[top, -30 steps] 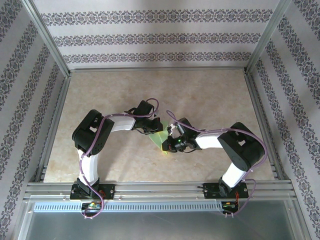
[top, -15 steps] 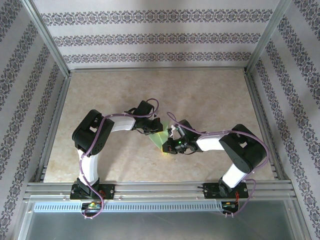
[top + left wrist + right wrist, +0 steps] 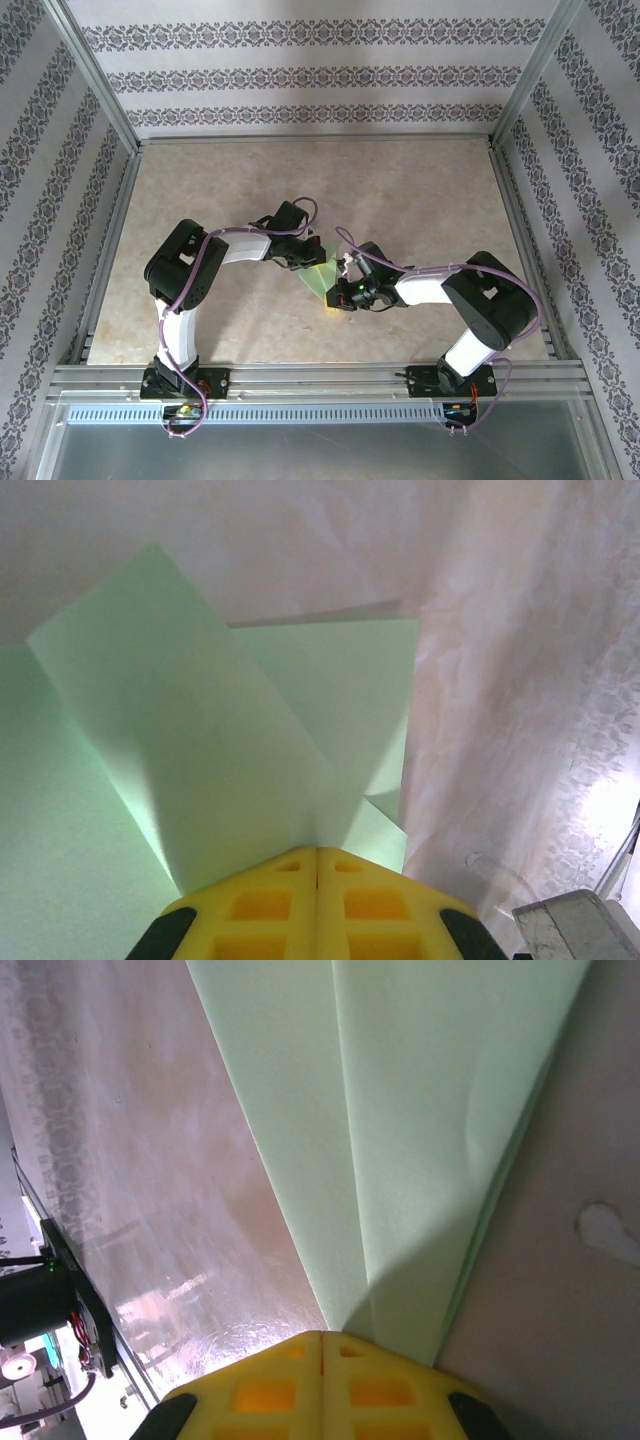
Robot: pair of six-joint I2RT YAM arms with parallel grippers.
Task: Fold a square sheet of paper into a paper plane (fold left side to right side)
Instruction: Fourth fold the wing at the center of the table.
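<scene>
Green paper sheet (image 3: 318, 277), partly folded into overlapping flaps, lay on the beige surface (image 3: 400, 190) between our two arms, just where it had been a second before. Our right arm (image 3: 480, 300) had shifted its elbow slightly toward the near edge, while our left arm (image 3: 185, 265) had not moved. Our left tool (image 3: 317, 855) was pinched fully closed on a raised flap of the sheet, and our right tool (image 3: 322, 1338) was likewise clamped tight on its folded edge.
</scene>
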